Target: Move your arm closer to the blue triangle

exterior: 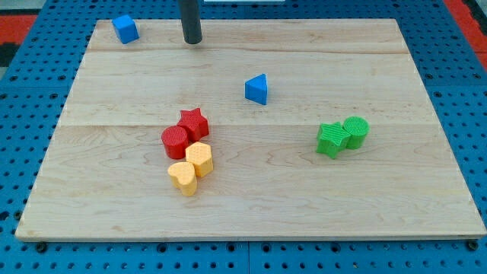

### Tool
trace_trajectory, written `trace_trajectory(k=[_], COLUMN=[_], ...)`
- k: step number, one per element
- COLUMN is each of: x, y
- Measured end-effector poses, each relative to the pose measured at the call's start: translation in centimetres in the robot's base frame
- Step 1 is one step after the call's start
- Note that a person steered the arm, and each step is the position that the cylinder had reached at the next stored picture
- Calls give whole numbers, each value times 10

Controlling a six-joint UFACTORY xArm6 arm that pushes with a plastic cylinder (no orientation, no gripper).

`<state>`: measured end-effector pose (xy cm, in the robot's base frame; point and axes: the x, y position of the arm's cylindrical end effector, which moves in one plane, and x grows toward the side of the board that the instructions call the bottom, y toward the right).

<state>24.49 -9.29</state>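
Wooden board (251, 190): pale, fills most of the view, resting on blue pegboard (15, 152). Rod: dark, upright, entering from the view's top; my tip (192, 42) rests near the board's top edge; no pincer fitted, so no open or closed state applies. Green pair, star-like block (332, 140) touching green cylinder (356, 131): well apart from my tip, toward the view's lower right. Red pair, cylinder (175, 141) touching red star (193, 123): below my tip, well apart. Yellow pair, upper block (199, 158) touching yellow heart (183, 177): farther below. Blue cube (125, 29): near my tip, on the view's left. Blue triangle (257, 88): task object, standing alone, below and right of my tip. Advised handling: slide diagonally toward the view's lower right over bare board, stopping just short, without nudging it
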Motion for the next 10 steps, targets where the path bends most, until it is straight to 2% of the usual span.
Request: trace_trajectory(k=[6, 7, 8, 10], x=[-8, 6, 25, 166], y=[-1, 0, -19, 55])
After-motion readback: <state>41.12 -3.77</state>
